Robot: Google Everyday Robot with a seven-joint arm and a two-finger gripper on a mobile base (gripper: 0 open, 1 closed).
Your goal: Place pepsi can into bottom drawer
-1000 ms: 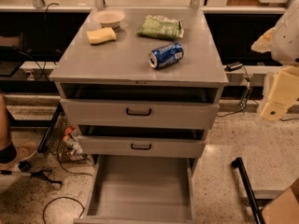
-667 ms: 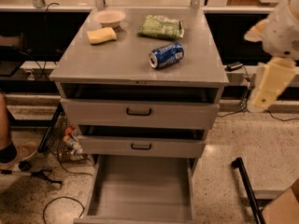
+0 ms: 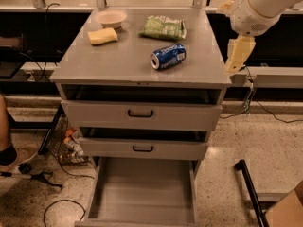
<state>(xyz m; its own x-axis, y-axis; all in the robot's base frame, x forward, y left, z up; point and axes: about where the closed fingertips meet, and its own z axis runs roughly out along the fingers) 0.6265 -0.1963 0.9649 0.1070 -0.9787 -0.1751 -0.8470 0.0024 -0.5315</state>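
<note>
The pepsi can (image 3: 168,56) is blue with white markings and lies on its side on the grey cabinet top (image 3: 118,63), right of centre. The bottom drawer (image 3: 142,190) is pulled out at floor level, and its plain grey floor is bare. My gripper (image 3: 235,56) hangs from the cream arm at the upper right, just off the cabinet top's right edge. It is to the right of the can, apart from it, and holds nothing.
A green snack bag (image 3: 163,27), a yellow sponge (image 3: 102,36) and a pale bowl (image 3: 111,18) sit at the back of the top. Two upper drawers with black handles (image 3: 140,113) stand slightly open. A person's foot (image 3: 14,156) and cables lie at the left. A black bar (image 3: 251,190) and a cardboard box (image 3: 289,212) are at the right.
My arm and gripper have moved left and toward the back, from well right of the cabinet to its top right edge. The can and drawers have not moved.
</note>
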